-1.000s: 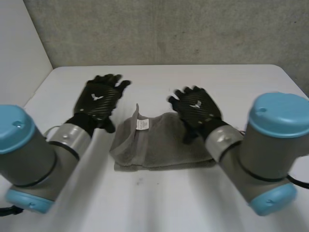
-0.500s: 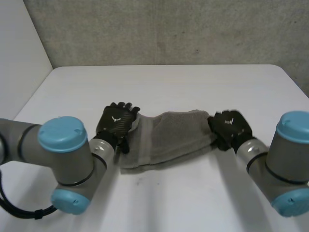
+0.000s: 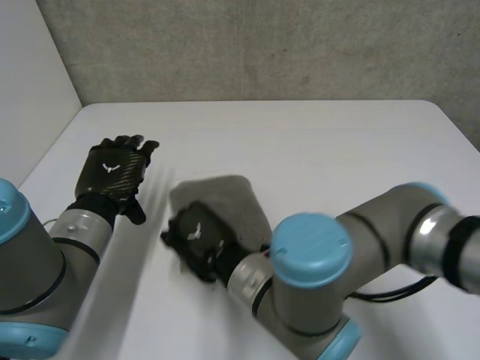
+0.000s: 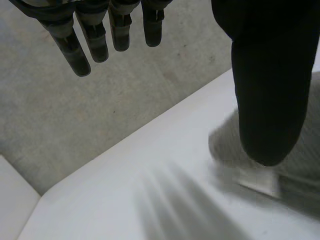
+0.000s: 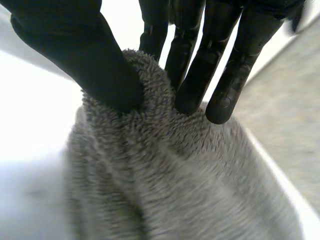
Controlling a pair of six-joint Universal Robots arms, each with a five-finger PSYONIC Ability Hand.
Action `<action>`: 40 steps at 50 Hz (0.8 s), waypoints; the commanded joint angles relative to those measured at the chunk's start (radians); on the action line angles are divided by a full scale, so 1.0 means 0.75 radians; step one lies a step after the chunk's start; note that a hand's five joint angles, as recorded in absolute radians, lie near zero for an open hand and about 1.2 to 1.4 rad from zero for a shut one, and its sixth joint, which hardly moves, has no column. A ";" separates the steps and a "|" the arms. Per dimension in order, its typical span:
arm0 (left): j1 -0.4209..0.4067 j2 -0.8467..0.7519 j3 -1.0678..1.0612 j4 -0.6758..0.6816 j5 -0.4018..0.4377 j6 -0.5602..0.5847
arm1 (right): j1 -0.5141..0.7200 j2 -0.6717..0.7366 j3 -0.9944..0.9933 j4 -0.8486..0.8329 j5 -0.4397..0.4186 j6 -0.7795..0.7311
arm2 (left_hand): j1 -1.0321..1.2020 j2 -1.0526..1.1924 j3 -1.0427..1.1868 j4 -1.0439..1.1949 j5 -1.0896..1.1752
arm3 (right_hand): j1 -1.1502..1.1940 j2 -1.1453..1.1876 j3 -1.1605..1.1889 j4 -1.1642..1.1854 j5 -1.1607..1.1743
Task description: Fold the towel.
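Right hand (image 3: 196, 238) has swept across bench (image 3: 337, 150), thumb and fingers pinching towel (image 3: 225, 199) end, doubling it over left of middle. Left hand (image 3: 112, 171) has pulled off toward left edge, fingers straight, empty. Fold looks nearly laid.

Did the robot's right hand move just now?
Yes. The right hand, pinching the towel, swung across toward the left side of the table.

The towel (image 3: 225, 196) lies in the middle of the worktop (image 3: 337, 142). The right hand (image 3: 196, 238) is at the towel's near left edge, with a fold of towel between its thumb and fingers (image 5: 200, 75). The left hand (image 3: 112, 169) is off to the left, apart from the towel.
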 commanded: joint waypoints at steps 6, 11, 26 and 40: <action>-0.051 -0.007 0.116 -0.009 0.009 -0.125 | -0.133 -0.210 0.003 0.117 0.202 0.192 | 0.118 0.116 0.113 0.114 0.085 | -1.006 -1.302 -1.304 -1.311 -1.293; -0.129 -0.042 0.222 -0.060 0.005 -0.157 | -0.262 -0.333 0.056 0.119 0.188 0.470 | 0.115 0.112 0.110 0.110 0.081 | -1.006 -1.302 -1.304 -1.311 -1.293; -0.229 -0.412 0.439 -0.340 -0.105 -0.417 | -0.426 -0.017 -0.221 0.442 -0.051 0.664 | 0.111 0.108 0.106 0.106 0.077 | -1.006 -1.302 -1.304 -1.311 -1.293; -0.229 -0.459 0.410 -0.344 -0.130 -0.409 | -0.363 0.162 -0.349 0.490 -0.014 0.398 | 0.064 0.061 0.059 0.059 0.030 | -1.006 -1.302 -1.304 -1.311 -1.293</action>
